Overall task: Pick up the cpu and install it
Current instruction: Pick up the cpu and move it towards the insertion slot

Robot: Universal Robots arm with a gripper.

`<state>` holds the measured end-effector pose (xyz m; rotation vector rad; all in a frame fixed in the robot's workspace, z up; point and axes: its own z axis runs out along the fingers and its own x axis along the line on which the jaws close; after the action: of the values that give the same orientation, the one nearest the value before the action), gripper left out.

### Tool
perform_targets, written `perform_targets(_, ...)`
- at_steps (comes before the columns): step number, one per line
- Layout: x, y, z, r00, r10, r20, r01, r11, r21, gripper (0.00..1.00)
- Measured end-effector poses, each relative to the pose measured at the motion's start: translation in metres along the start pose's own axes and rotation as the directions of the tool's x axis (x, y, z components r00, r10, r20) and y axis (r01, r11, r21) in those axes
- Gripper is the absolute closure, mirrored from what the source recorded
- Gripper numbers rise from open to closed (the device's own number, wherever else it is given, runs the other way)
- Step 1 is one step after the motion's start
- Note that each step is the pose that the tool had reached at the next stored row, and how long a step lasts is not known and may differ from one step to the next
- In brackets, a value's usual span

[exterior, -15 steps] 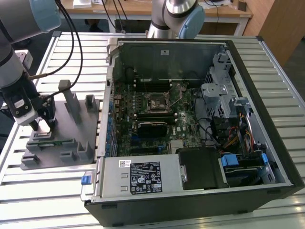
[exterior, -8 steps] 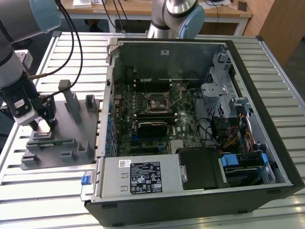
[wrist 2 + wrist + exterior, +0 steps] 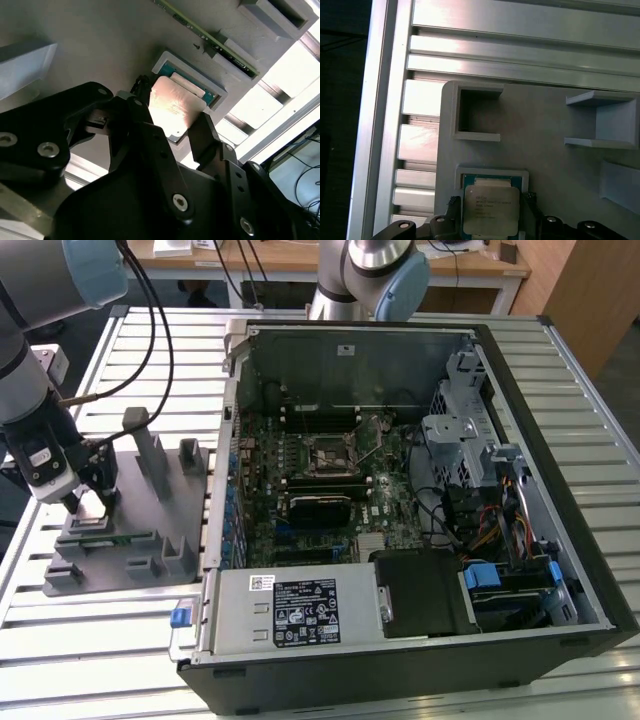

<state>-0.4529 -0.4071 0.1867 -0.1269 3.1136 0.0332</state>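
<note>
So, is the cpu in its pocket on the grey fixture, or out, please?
In: the cpu lies flat within the pocket's raised frame. Whether it is fully seated or slightly lifted, I cannot tell.

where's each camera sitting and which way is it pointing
Exterior view: off the arm, above the slatted table, looking down on the open computer case and grey fixture plate; arm and pincer at this view's left.
First wrist view: on the wrist, looking straight down on the cpu at its pocket.
Second wrist view: on the wrist, looking obliquely along the black pincer to the cpu.
Shared: both wrist views show the cpu with the pincer either side.
</note>
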Motion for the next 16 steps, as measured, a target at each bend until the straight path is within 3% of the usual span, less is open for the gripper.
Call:
perform_targets(2, 0.0000, 0.0000, 0.0000, 1.0000, 0.000, -0.0001, 0.000, 1.0000, 0.0001, 0.41)
perform_targets(3, 0.0000, 0.0000, 0.0001, 1.0000, 0.000, 0.0000, 0.000, 1.0000, 0.0001, 0.47)
perform_targets(8, -0.0001, 0.0001, -0.0027, 1.0000, 0.000, 0.0003, 0.000, 1.0000, -0.0004, 0.47)
perform_targets(16, -0.0007, 0.0005, -0.0237, 1.0000, 0.000, 0.0001, 0.000, 1.0000, -0.0004, 0.47)
